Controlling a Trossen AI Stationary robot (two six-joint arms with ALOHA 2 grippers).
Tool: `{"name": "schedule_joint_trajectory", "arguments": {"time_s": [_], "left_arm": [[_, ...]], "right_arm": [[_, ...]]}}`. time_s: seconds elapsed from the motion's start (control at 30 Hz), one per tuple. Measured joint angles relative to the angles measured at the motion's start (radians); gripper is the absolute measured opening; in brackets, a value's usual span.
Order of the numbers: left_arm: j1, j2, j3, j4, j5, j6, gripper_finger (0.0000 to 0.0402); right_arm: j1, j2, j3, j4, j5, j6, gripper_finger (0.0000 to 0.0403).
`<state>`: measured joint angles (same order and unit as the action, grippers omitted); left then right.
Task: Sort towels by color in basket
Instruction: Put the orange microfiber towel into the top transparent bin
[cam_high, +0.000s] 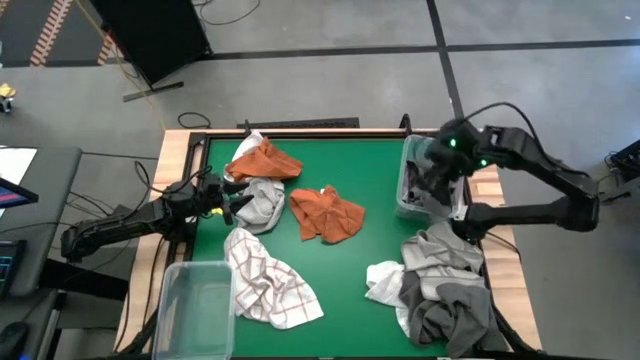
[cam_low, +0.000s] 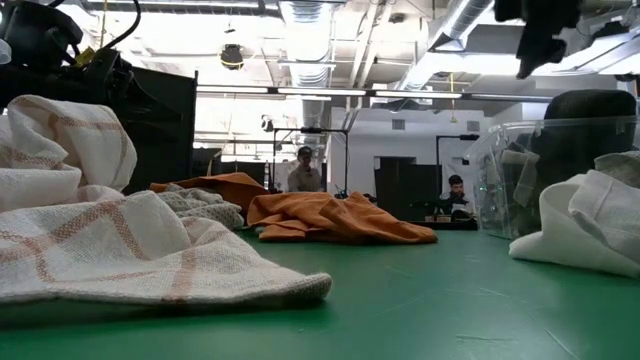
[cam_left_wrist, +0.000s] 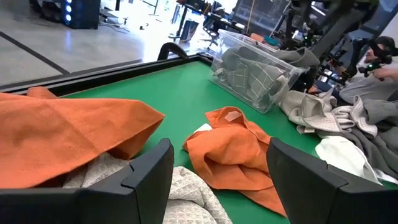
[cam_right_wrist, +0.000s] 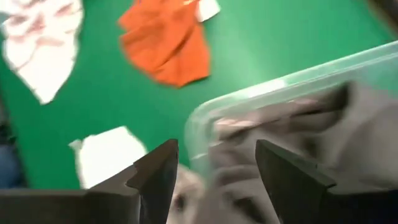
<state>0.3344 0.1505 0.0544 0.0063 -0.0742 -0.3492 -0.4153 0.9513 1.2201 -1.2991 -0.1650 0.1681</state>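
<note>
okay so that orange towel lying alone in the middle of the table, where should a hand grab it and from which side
Come straight down from above onto the orange towel and pinch one of the raised folds near its middle. It lies crumpled on the green table with bare surface all around, so its ridges give the fingers something to close on, probably more than its flat edges do.

Surface: right bin at the right edge holding towels, towel heap in front of it, one orange towel at centre, a pile of towels at the back left, left bin at the front-left corner, checked towel just beside it.
</note>
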Motion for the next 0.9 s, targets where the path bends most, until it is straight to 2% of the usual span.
{"name": "schedule_joint_trajectory", "arguments": {"time_s": [0.27, 0.47, 0.67, 0.9], "left_arm": [[0.000, 0.000, 0.000, 0.000, 0.000, 0.000, 0.0245], [0.000, 0.000, 0.000, -0.001, 0.010, -0.011, 0.0245], [0.000, 0.000, 0.000, 0.002, 0.104, 0.006, 0.0245], [0.000, 0.000, 0.000, 0.029, 0.152, 0.053, 0.0245]], "right_arm": [[0.371, 0.023, 0.000, 0.011, 0.004, 0.271, 0.0258], [0.592, 0.101, 0.000, 0.083, 0.039, 0.394, 0.0258], [0.728, 0.209, 0.000, 0.183, 0.093, 0.408, 0.0258], [0.809, 0.334, 0.000, 0.281, 0.187, 0.384, 0.0258]]}}
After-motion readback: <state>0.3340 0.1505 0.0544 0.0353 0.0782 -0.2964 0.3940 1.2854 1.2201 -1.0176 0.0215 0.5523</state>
